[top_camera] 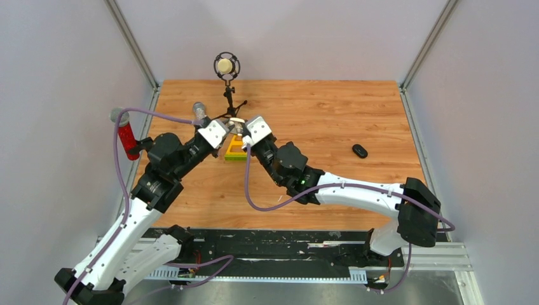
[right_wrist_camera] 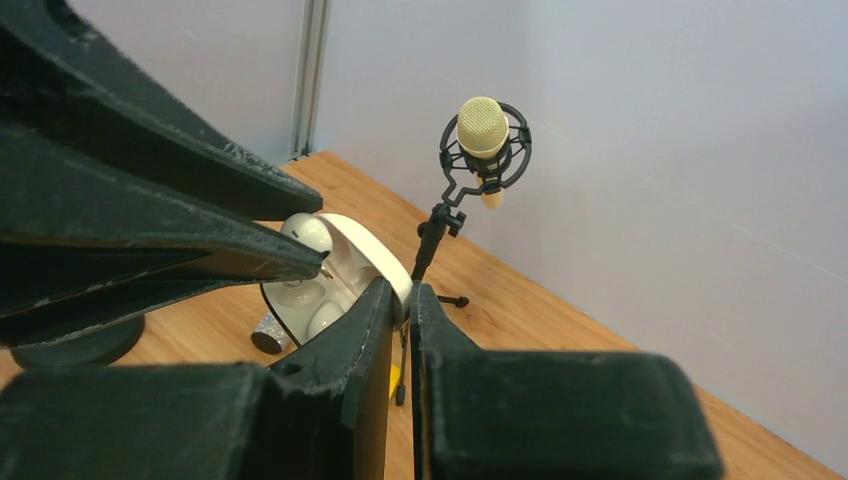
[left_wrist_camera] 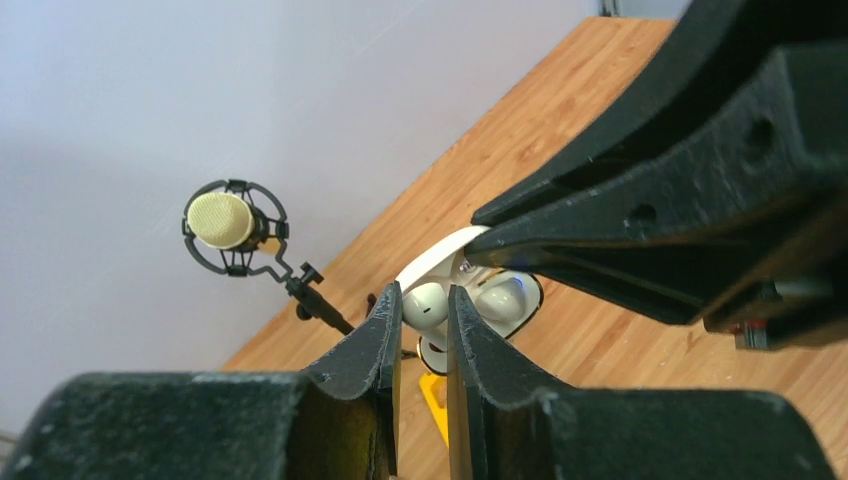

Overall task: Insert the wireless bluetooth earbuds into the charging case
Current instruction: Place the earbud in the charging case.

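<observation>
One charging case (right_wrist_camera: 372, 258) is held open over the left part of the tabletop (top_camera: 330, 114), its lid clamped by the closed fingers of the right gripper (right_wrist_camera: 402, 298). One earbud (left_wrist_camera: 426, 310) is pinched at the case's mouth by the nearly closed fingers of the left gripper (left_wrist_camera: 424, 293), and a second earbud (left_wrist_camera: 497, 296) is seated inside, two in all. One yellow-green block (top_camera: 234, 152) lies beneath, one microphone (top_camera: 225, 66) just beyond, one black oval (top_camera: 360, 150) well to the right; from above, the case is largely hidden by both wrists.

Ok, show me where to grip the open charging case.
Pinch the charging case by its raised lid, from the right, as the right gripper does: the lid is thin enough to pinch, and its open side faces the left gripper holding the earbud.
</observation>
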